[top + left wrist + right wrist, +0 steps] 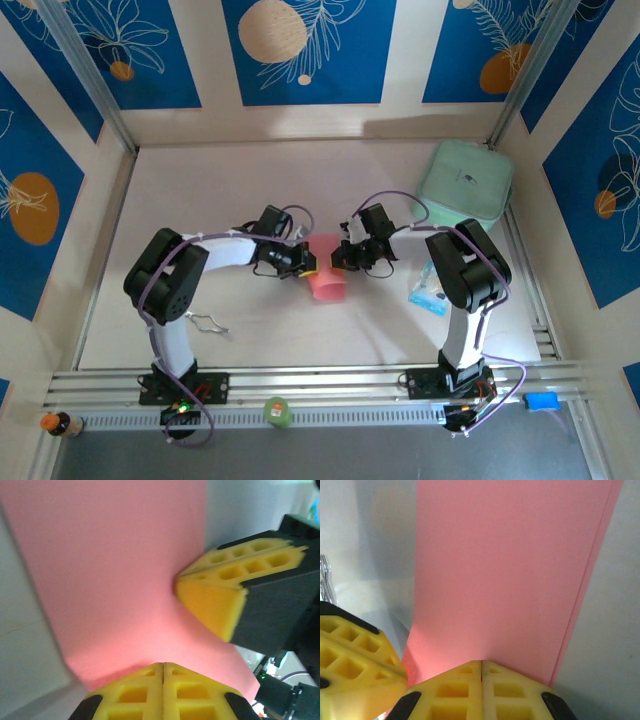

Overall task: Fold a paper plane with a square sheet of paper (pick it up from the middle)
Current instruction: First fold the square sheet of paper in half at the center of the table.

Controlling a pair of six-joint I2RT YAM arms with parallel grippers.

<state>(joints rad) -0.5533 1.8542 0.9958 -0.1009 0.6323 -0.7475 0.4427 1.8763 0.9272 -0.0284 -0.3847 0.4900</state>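
Note:
The square sheet of paper [328,285] is pink-red and lies mid-table between my two grippers. It reads as a folded band, not a pointed paper plane. Up close the sheet [505,570] shows a doubled edge along its right side. My left gripper [308,268] is shut, and its joined yellow tips [163,664] rest against the sheet [115,570] with nothing visible between the jaws. My right gripper [338,262] is also shut, its tips [481,661] against the paper's right side. The right gripper [177,582] points into the sheet from the right in the left wrist view.
A mint-green case [465,182] sits at the back right. A small blue-and-white packet [430,290] lies beside the right arm. A wire clip [205,323] lies by the left arm. A metal rail [330,385] runs along the near table edge.

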